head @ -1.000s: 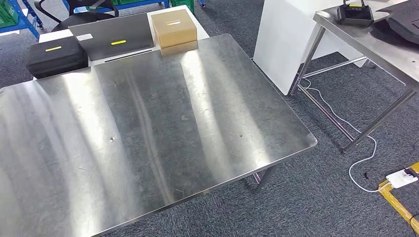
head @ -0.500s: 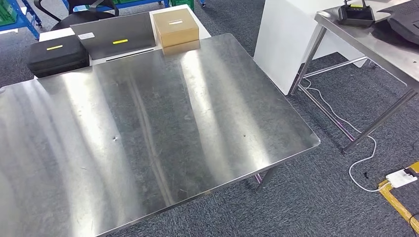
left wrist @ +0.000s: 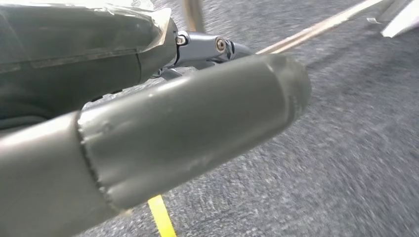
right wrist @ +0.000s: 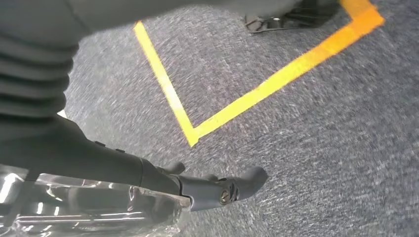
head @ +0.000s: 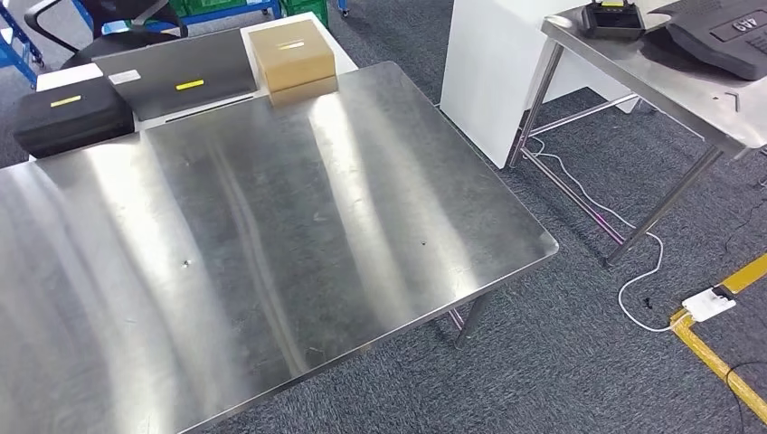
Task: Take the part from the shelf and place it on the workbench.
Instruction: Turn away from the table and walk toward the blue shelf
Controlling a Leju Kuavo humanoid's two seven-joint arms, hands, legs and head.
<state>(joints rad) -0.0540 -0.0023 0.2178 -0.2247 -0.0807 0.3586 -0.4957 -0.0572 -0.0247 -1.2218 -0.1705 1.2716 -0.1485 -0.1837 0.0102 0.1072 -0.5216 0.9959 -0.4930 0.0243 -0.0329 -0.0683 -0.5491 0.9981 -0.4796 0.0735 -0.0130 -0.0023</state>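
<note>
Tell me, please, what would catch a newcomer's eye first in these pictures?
The big shiny steel workbench fills most of the head view, bare and streaked with glare. At its far edge sit a brown cardboard box and a black case with a yellow label. Bright yellow floor tape crosses the grey carpet beneath the right hand.

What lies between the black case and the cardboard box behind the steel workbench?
A grey laptop with a yellow label, seen in the head view between the black case and cardboard box.
</note>
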